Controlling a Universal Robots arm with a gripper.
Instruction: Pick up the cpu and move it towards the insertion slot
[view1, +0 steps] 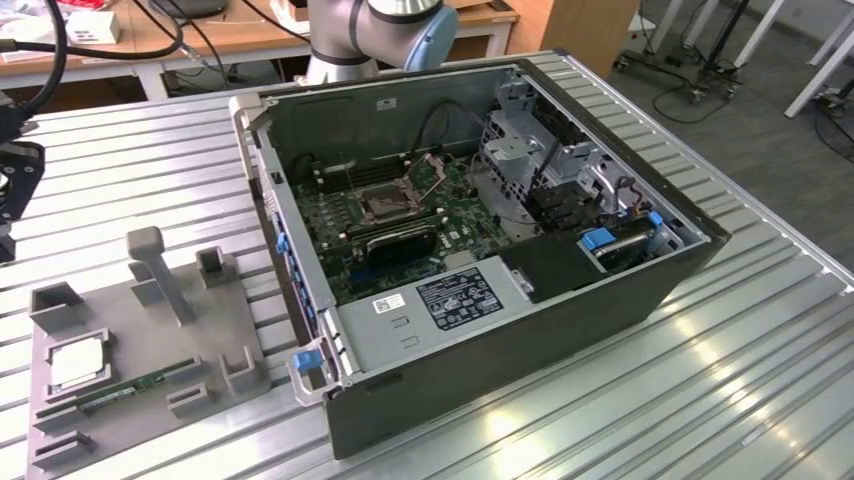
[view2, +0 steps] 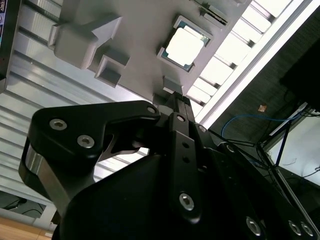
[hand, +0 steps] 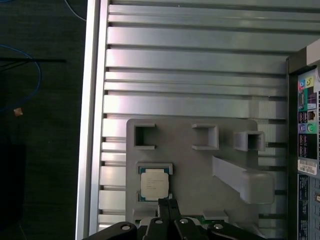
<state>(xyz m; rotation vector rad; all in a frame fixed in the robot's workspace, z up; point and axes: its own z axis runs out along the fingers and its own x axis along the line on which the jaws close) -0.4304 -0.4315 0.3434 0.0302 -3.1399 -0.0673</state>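
The cpu (view1: 78, 360) is a small square chip with a silver top. It lies flat in a shallow pocket of the grey fixture plate (view1: 200, 335) at the exterior view's left. It also shows in both wrist views (view2: 184, 46) (hand: 153, 183). The insertion slot (view1: 388, 204) is a square metal-framed socket on the green board inside the open computer case (view1: 534, 330). My black gripper (hand: 168, 206) hangs above the fixture, apart from the cpu. Its fingers (view2: 175, 102) are shut together with nothing between them. At the exterior view's left edge, part of the gripper (view1: 14, 175) shows well above the table.
Grey posts and blocks (view1: 150, 265) stand up from the fixture plate (hand: 200, 165). A thin green memory stick (view1: 127, 388) lies in it near the cpu. The case's back panel (hand: 306, 150) stands beside the fixture. The ribbed metal table (view1: 747, 380) ends close to the fixture (hand: 92, 125).
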